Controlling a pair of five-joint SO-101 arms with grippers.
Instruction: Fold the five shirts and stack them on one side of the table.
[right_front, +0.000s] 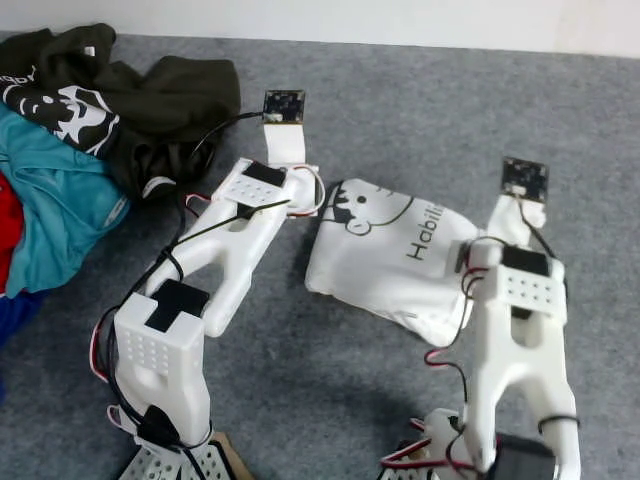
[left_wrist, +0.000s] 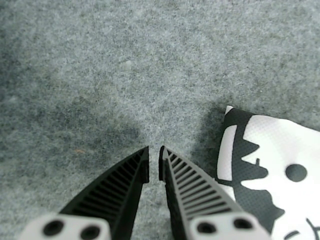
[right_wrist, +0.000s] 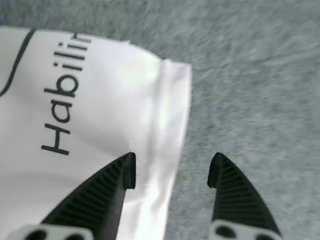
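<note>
So the white shirt (right_front: 390, 262) lies on the table (right_front: 400, 120) between the arms. The right pincer (right_wrist: 172, 172) is apart, straddling its edge; the left pincer (left_wrist: 154, 162) is together, empty, beside it. Pulling one-sided probably bunches the fold.

The desk (right_front: 420, 110) had a grey, felt-like covering. A white shirt (right_front: 385, 260) with black print lay folded near its middle, touching nothing else of cloth. Well apart, at the left edge, sat a loose heap: a black shirt (right_front: 150, 100) with white print at the back, a teal shirt (right_front: 55, 195) against it, a red shirt (right_front: 5, 238) and a blue shirt (right_front: 12, 310) at the edge.
</note>
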